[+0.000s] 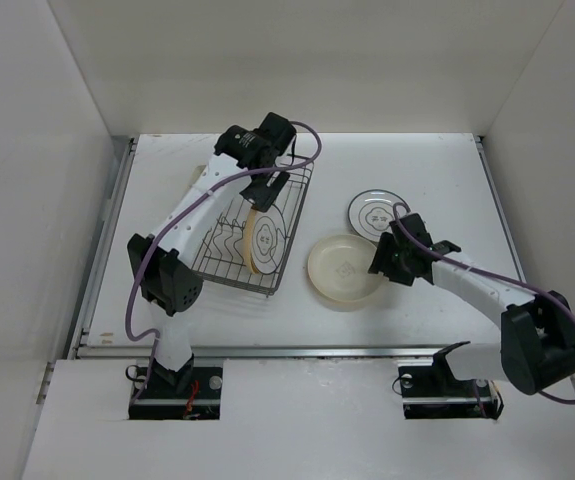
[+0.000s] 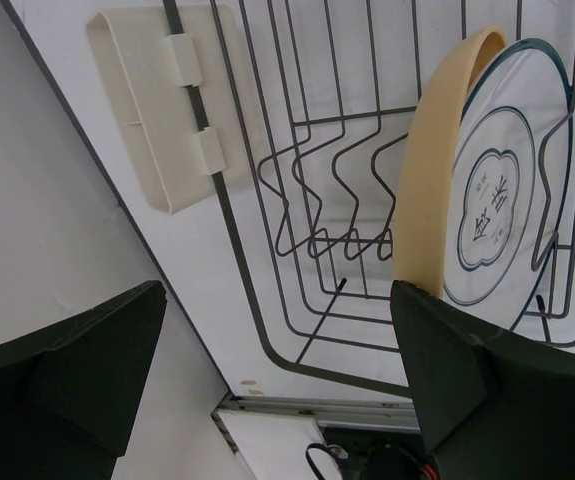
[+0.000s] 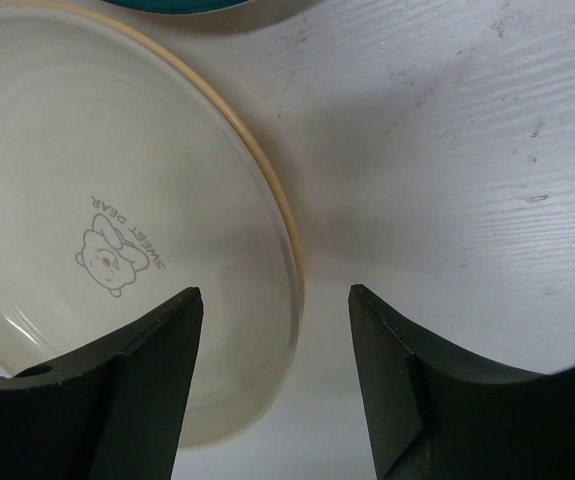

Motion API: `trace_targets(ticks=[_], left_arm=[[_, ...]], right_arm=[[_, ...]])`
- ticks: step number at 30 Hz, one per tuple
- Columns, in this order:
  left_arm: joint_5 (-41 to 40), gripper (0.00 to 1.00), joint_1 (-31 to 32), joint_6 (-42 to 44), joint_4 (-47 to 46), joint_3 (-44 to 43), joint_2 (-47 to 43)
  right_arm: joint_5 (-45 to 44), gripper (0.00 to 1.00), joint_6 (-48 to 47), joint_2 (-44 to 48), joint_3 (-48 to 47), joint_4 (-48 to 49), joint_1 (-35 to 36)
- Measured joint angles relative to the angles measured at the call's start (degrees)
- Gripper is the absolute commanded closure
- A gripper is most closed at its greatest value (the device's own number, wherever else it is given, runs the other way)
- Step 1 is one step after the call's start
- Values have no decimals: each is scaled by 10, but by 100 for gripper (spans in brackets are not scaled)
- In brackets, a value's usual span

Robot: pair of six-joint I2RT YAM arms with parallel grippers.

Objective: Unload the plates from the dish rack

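Observation:
The dark wire dish rack (image 1: 222, 250) holds two upright plates side by side: a yellow-tan plate (image 2: 429, 170) and a white plate with a dark rim (image 2: 502, 190); they also show in the top view (image 1: 265, 236). My left gripper (image 2: 277, 350) is open and empty, above the rack's far end (image 1: 262, 160), its right finger close to the tan plate's edge. A second tan plate (image 1: 342, 270) and a second white plate (image 1: 375, 212) lie flat on the table. My right gripper (image 3: 275, 310) is open over the flat tan plate's (image 3: 97, 250) right rim (image 1: 379, 262).
A cream plastic clip (image 2: 167, 110) hangs on the rack's side wire. White walls stand on three sides of the table. A metal rail (image 1: 297, 350) runs along the near edge. The flat white plate's teal rim (image 3: 177, 5) is just past the tan plate.

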State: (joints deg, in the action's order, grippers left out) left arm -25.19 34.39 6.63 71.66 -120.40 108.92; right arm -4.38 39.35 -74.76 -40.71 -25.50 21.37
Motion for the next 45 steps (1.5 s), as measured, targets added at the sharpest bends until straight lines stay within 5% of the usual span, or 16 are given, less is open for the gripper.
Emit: trace_targets(ticks=[4,22,30,37,40,45], left_arm=[[13,18,0,2,2,4,0],[47,14,0,4,-28,-14,-30],[76,50,0,6,0,-28,2],[93,55,0,9,22,-28,57],[93,65,0,10,27,-28,62],[88,91,2,7,27,-28,63]], right_arm=[[0,34,-1,0,-5,0,1],[0,36,-2,5,-7,0,1],[0,36,-2,5,-7,0,1],[0,36,-2,5,-7,0,1],[0,36,-2,6,-7,0,1],[0,36,-2,10,-7,0,1]])
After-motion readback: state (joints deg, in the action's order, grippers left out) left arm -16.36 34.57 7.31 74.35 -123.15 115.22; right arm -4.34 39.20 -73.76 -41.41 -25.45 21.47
